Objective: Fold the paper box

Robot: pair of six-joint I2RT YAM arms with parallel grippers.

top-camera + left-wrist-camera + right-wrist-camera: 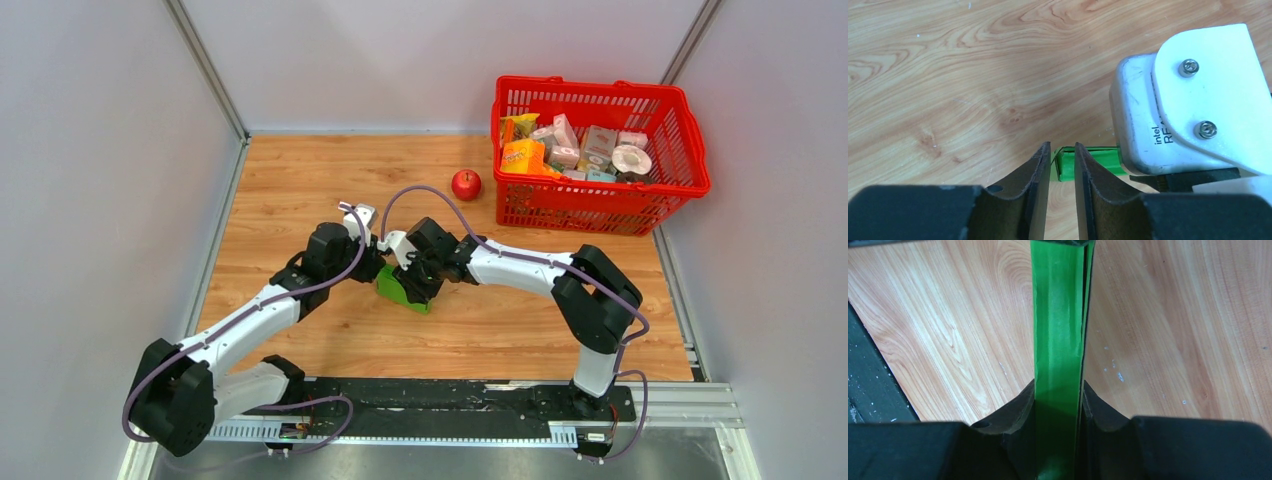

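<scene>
Red apple [466, 184], basket [600, 210] seemingly well beyond paper box [400, 288].

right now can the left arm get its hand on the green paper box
Probably yes. The left hand sits right at the paper box, fingers slightly apart and gripping nothing. The right hand clamps the box, and its camera housing crowds the left hand's right side.
</scene>
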